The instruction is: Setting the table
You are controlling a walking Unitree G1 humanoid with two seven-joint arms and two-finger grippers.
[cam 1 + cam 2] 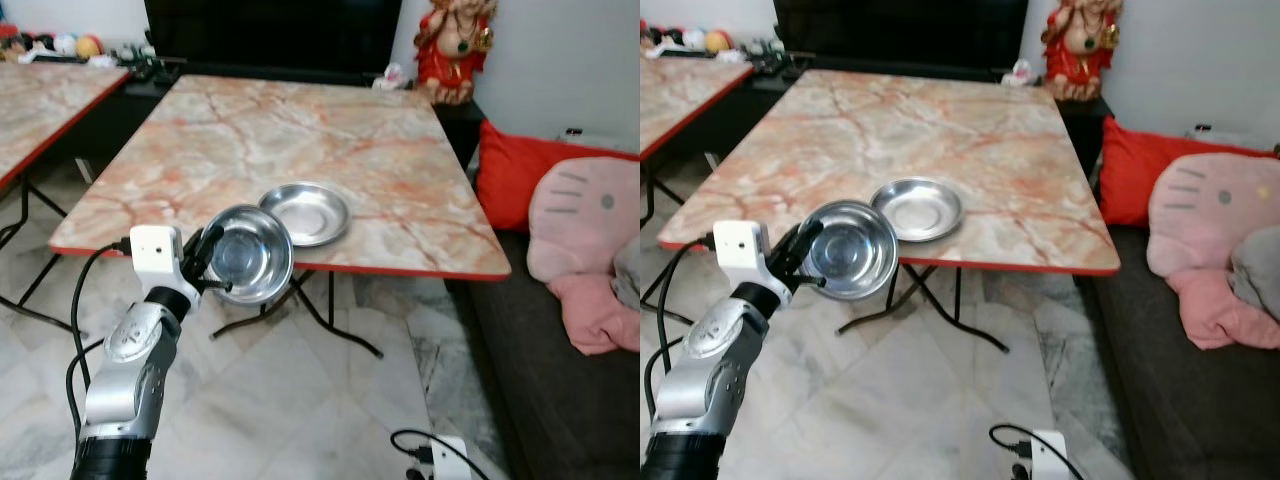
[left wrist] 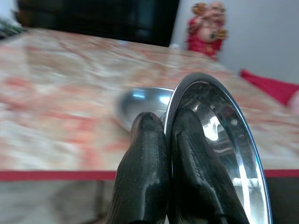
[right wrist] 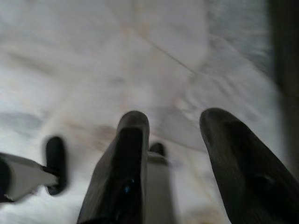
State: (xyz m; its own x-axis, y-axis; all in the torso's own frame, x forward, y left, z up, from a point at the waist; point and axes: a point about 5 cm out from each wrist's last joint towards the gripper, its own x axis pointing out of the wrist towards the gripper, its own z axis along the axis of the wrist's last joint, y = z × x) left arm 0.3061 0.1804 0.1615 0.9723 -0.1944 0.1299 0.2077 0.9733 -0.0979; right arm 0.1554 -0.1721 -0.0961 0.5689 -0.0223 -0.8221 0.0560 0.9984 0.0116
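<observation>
My left gripper (image 1: 212,262) is shut on the rim of a steel bowl (image 1: 250,254), held tilted on edge just in front of the table's near edge. The left wrist view has both black fingers (image 2: 149,158) pinching that bowl's rim (image 2: 219,140). A second steel bowl (image 1: 306,212) rests on the marble-patterned table (image 1: 300,130) close to its red front edge, just beyond the held one. My right gripper (image 3: 170,128) hangs low over the tiled floor, open with nothing between its fingers.
A dark sofa with a red cushion (image 1: 520,170) and a pink plush (image 1: 585,215) stands to the right. A red figurine (image 1: 455,45) and a black TV sit behind the table. Another marble table (image 1: 40,100) is at the left. Folding legs show below.
</observation>
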